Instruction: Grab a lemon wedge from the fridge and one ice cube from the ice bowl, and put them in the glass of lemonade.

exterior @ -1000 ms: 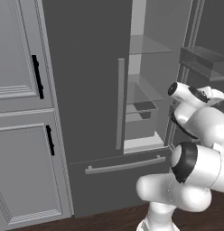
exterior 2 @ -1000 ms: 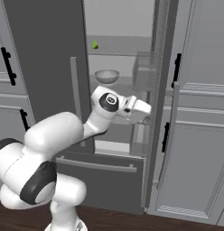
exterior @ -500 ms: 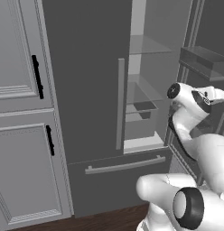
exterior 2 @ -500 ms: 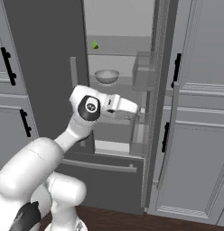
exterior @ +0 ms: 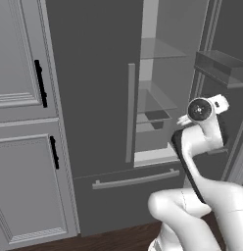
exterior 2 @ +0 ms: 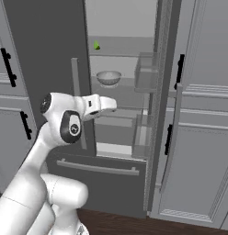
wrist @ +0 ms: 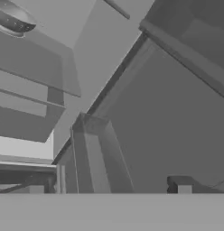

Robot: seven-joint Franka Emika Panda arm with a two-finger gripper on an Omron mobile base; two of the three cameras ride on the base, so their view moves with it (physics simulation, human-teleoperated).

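Note:
The fridge (exterior: pixel 89 73) stands with its left door shut and its right door (exterior 2: pixel 167 114) swung open. The lemon wedge (exterior 2: pixel 96 45), tiny and yellow-green, lies on an upper shelf inside. My gripper (exterior 2: pixel 112 104) hovers in front of the open compartment, below and slightly right of the wedge, pointing toward the open door. In the hand view my gripper (wrist: pixel 108 186) is open, fingertips (wrist: pixel 179 185) wide apart with nothing between them. The hand also shows at the right of the left base view, gripper (exterior: pixel 184 119). The glass of lemonade and the ice bowl are out of view.
A grey bowl (exterior 2: pixel 109 77) sits on the shelf under the wedge, also bowl (wrist: pixel 12 18). Clear door bins (exterior 2: pixel 145 75) hang on the open door close to my hand. Grey panelled cabinets (exterior: pixel 20 122) with black handles flank the fridge. The freezer drawer handle (exterior 2: pixel 97 167) runs below.
The arm has re-posed, its elbow swinging over. In the right base view the hand has drawn back left, away from the door bins. The jaws have spread a little wider.

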